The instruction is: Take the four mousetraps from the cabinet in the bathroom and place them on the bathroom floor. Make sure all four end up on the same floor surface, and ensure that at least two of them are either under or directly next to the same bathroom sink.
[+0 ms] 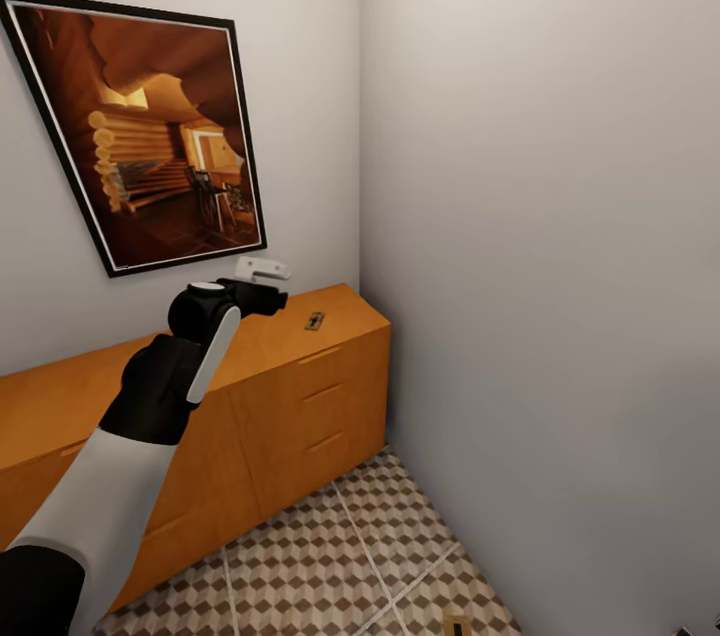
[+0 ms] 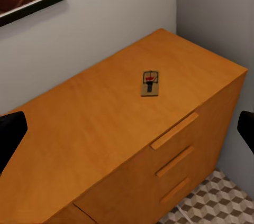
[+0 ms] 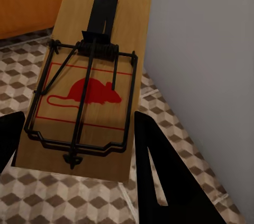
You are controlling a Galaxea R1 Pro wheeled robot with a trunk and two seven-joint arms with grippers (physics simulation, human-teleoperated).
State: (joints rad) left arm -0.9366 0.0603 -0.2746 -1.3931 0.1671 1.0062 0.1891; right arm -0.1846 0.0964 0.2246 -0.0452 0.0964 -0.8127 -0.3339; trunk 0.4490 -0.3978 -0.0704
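Observation:
One mousetrap (image 1: 315, 320) lies flat on the orange-brown cabinet (image 1: 300, 396), near its right end by the corner wall. My left gripper (image 1: 268, 297) hovers over the cabinet top, short of that trap, and is open. In the left wrist view, the mousetrap (image 2: 151, 83) sits ahead on the cabinet top (image 2: 95, 123), beyond the left gripper (image 2: 127, 131). My right gripper (image 3: 79, 145) is shut on a second mousetrap (image 3: 87, 81), holding it above the bathroom floor (image 3: 53, 203) close to the grey wall. The bathroom sink is out of view.
A framed picture (image 1: 150, 131) hangs on the wall above the cabinet. Grey walls meet in a corner at the cabinet's right end. Cube-patterned tiles (image 1: 380, 536) run between the cabinet front, with its slot handles (image 2: 174, 130), and the right wall.

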